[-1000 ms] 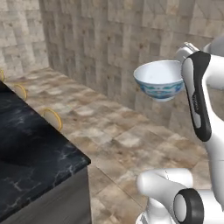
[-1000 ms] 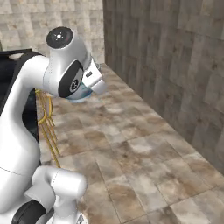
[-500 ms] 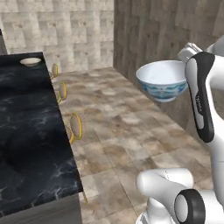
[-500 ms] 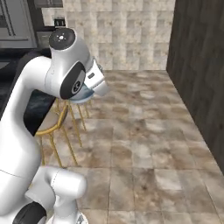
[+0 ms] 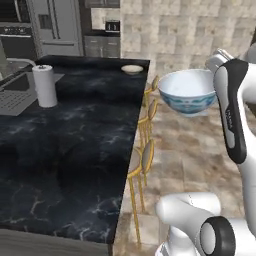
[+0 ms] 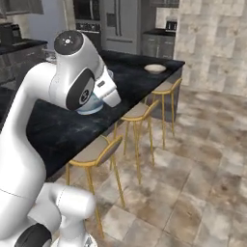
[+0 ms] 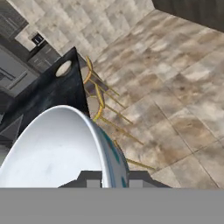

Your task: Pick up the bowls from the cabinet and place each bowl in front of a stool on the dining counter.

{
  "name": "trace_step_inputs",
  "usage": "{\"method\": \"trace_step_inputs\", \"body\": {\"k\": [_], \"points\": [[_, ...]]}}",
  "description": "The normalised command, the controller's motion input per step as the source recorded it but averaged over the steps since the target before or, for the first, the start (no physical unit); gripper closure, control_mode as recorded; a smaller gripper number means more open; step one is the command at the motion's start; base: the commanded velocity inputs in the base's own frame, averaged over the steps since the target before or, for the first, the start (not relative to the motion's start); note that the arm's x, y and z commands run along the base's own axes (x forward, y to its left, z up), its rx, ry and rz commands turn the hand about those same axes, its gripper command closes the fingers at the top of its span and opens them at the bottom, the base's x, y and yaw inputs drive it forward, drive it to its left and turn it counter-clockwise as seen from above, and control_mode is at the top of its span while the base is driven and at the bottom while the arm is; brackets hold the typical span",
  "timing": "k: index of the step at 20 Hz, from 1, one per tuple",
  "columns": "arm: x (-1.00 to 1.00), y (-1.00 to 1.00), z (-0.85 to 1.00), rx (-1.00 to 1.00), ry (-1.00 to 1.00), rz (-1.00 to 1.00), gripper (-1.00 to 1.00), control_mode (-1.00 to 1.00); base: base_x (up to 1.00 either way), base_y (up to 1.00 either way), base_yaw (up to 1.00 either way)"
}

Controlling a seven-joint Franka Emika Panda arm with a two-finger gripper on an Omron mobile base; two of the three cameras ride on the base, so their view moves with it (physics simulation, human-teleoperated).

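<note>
The jaws (image 7: 107,183) are clenched on the rim of the deep white bowl (image 5: 187,91) with the blue floral pattern, one finger inside the wall and one outside, as the hand view shows at its bottom edge. The bowl hangs upright in the air, carried off the floor and clear of any surface. Just beside it, on the side away from the arm, runs the overhanging edge of the black marble desk (image 5: 75,150). Below the bowl and along that edge stand three gold-legged stools (image 6: 137,113) on the tiled floor (image 6: 193,169). Farther off along the desk, near its far corner and well apart from the jaws, lies the shallow cream bowl (image 5: 132,69), resting on the top in front of the last stool. Across the desk from the jaws stands a white paper towel roll (image 5: 45,86), next to a sink (image 5: 15,97). Beyond the desk's far end are grey cupboards and a steel fridge (image 5: 57,25).
</note>
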Motion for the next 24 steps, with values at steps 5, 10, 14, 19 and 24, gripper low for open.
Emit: {"method": "trace_step_inputs", "body": {"k": [5, 10, 14, 19, 24], "points": [[0.00, 0.00, 0.00, 0.00, 0.00, 0.00, 1.00, 1.00, 0.68, -0.55, 0.72], [0.00, 0.00, 0.00, 0.00, 0.00, 0.00, 1.00, 1.00, 0.26, -0.88, 0.64], [0.00, 0.00, 0.00, 0.00, 0.00, 0.00, 1.00, 1.00, 0.23, -0.91, 0.63], [0.00, 0.00, 0.00, 0.00, 0.00, 0.00, 1.00, 1.00, 0.29, -0.89, 0.63], [0.00, 0.00, 0.00, 0.00, 0.00, 0.00, 1.00, 1.00, 0.51, -0.78, 0.65]]}}
